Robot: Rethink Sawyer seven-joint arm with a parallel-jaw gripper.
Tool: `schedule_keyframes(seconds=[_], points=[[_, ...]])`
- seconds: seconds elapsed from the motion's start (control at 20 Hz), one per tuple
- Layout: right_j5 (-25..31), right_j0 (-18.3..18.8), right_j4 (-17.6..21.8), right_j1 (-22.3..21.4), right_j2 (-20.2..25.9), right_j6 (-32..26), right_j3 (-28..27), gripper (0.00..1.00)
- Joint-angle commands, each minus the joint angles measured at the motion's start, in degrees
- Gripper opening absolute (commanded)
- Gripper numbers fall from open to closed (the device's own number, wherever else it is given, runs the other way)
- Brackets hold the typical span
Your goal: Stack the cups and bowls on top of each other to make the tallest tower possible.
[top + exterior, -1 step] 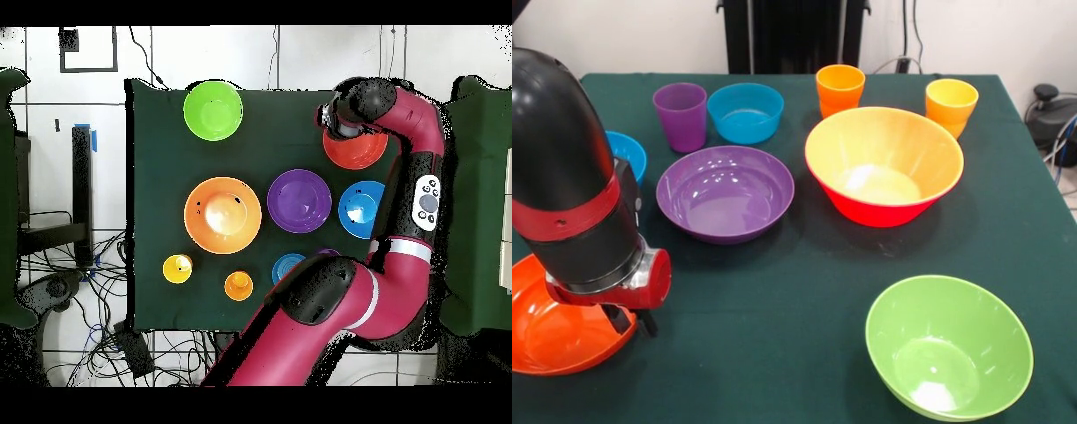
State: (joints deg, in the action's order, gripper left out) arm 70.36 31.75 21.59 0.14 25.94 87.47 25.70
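The gripper [636, 320] hangs over the shallow red-orange bowl [552, 340] at the table's [777, 353] edge — whether its jaws are spread or pressed together I cannot tell. Every bowl and cup stands apart, unstacked. The overhead view shows the arm [420, 190] covering the purple cup [681, 116] — clear from the front.

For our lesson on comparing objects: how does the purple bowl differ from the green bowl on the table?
The purple bowl is wider and shallower; the green bowl is deeper with steeper sides. The purple bowl sits mid-table beside the large orange bowl; the green bowl stands alone near a corner. Both are glossy, round, upright and empty.
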Motion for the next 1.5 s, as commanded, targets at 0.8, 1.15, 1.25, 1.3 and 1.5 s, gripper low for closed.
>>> schedule_keyframes(seconds=[0.8, 1.15, 1.25, 1.3, 1.5], points=[[3.7, -2.7, 0.6, -12.1, -0.5, -14.1, 12.6, 0.00], [3.1, -2.4, 0.4, -13.7, -0.5, -12.7, 15.4, 0.00], [2.9, -2.2, 0.3, -14.1, -0.5, -12.5, 16.1, 0.00], [2.9, -2.1, 0.3, -14.2, -0.4, -12.4, 16.3, 0.00], [2.8, -1.8, 0.2, -15.0, -0.4, -12.0, 17.7, 0.00]])
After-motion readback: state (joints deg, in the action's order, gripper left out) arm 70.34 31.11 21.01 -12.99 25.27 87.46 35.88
